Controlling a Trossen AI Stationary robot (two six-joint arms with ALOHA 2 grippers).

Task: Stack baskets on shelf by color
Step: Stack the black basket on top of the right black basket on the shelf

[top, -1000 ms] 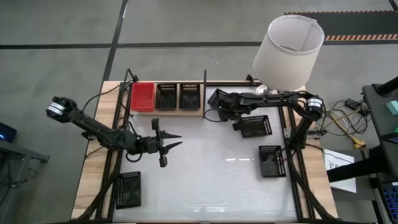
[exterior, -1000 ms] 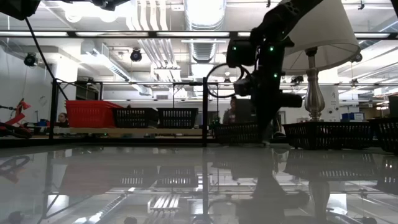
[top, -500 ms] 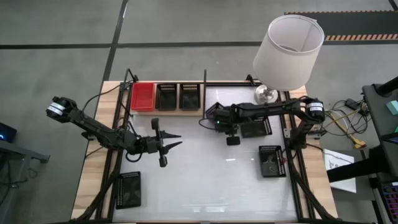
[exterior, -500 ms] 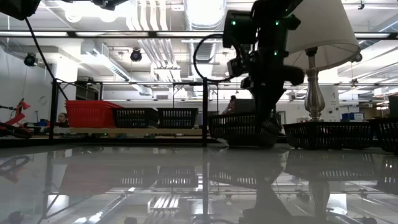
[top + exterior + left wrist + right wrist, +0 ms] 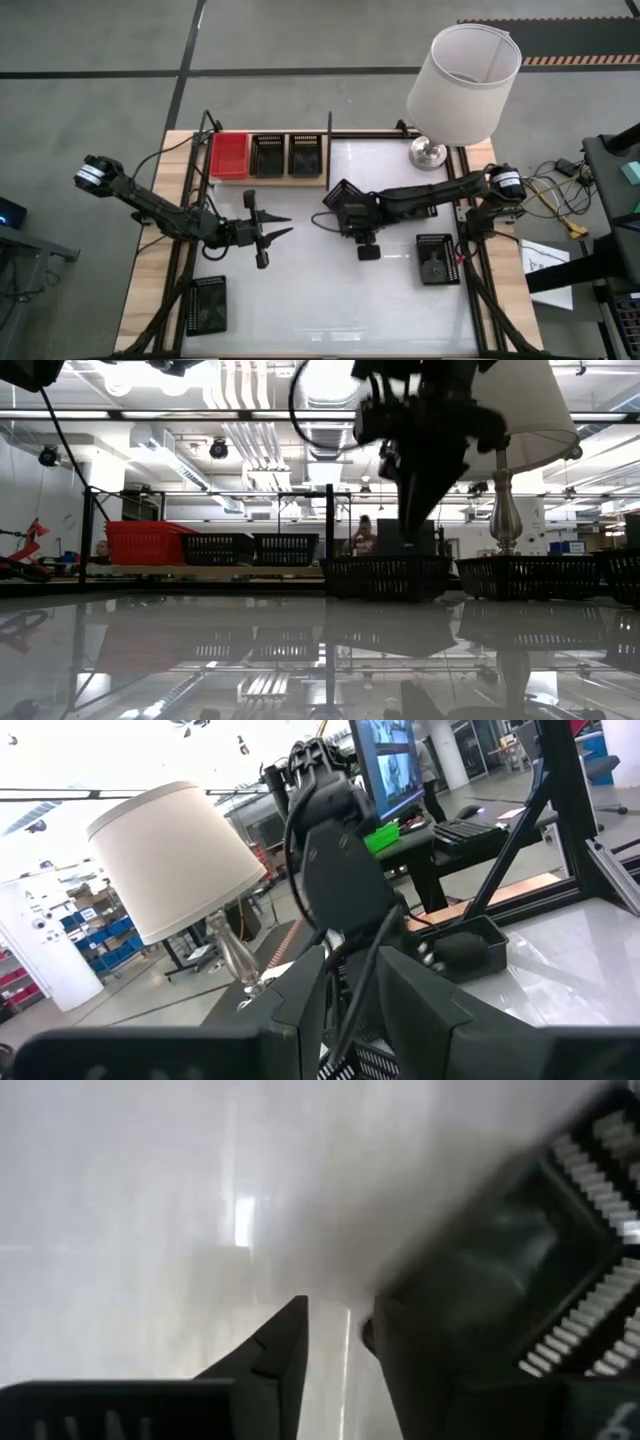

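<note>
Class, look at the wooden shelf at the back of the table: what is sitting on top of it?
On the shelf stand three baskets in a row: one red basket and two black baskets. Whether each is a single basket or a stack cannot be seen.

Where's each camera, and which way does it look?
High view: above, looking straight down on the table; both arms, left gripper, right gripper.
Low view: at tabletop height, looking across to the shelf; right arm overhead.
Left wrist view: on left arm, facing the lamp; own fingers below.
Right wrist view: on right arm, looking down at the black basket; own fingers.
Shared: high and low both show the red basket.
</note>
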